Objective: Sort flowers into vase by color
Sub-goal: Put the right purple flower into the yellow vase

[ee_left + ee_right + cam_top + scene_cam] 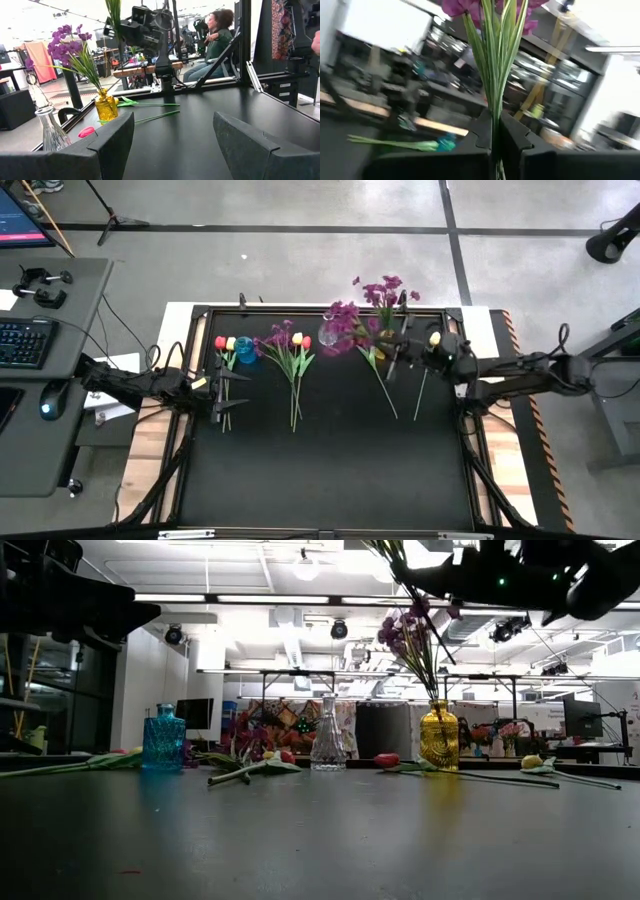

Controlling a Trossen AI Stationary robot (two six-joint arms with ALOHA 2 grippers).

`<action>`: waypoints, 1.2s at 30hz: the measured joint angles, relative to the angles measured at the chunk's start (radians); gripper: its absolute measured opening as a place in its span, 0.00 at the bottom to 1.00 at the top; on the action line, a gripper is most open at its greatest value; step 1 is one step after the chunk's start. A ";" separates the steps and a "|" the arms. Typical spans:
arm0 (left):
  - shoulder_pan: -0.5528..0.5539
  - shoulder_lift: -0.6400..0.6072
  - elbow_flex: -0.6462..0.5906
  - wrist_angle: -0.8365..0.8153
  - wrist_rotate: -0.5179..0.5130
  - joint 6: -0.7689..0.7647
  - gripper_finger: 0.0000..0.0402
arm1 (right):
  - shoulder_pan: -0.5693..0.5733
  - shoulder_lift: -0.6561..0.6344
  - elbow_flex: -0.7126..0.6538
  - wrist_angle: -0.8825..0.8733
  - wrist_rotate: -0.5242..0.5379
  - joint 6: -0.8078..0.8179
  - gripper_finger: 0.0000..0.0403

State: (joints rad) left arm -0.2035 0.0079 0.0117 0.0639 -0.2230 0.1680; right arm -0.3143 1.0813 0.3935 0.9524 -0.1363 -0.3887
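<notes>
I start with the desk (pixel 330 470), its black top bare across the near half and everything lined up along the far half. My right arm (pixel 530 370) comes in from the right side, and my left arm (pixel 130 385) from the left side.

The right gripper (pixel 495 131) is pressed together, pinching the green stem of a purple sprig (pixel 492 55); in the low view it is raised high above the yellow vase (pixel 439 737). More purple blossoms (pixel 405 630) already stand upright in that vase.

The left gripper (pixel 172 142) is spread wide with nothing between its fingers (pixel 112 137), low over the left part of the desk near the blue vase (pixel 163 739).

Between the two coloured vases stands a clear vase (pixel 328 736), and I cannot tell from overhead whether the purple sprigs near it are inside it or beside it.

Loose flowers lie flat on the desk: a red and yellow pair (pixel 226 343) touching or just beside the blue vase, a bunch of tulips with a purple sprig (pixel 293 345) between the blue and clear vases, a red tulip (pixel 386 759) between the clear and yellow vases, and a yellow tulip (pixel 532 762) near the right edge.

A seated person (pixel 216 40) shows beyond the desk in the left wrist view.
</notes>
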 joint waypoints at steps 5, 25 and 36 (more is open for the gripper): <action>0.000 0.000 0.000 0.000 0.000 0.000 0.65 | -0.156 0.011 0.000 0.003 -0.264 0.050 0.00; 0.000 0.000 0.000 0.000 0.000 0.000 0.65 | -0.416 0.345 0.000 0.414 -0.452 0.235 0.00; 0.000 0.000 0.000 0.000 0.000 0.000 0.65 | -0.422 0.354 0.001 0.410 -0.451 0.242 0.00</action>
State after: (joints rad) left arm -0.2035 0.0080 0.0116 0.0642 -0.2230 0.1680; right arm -0.7364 1.4353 0.3943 1.3621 -0.5870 -0.1463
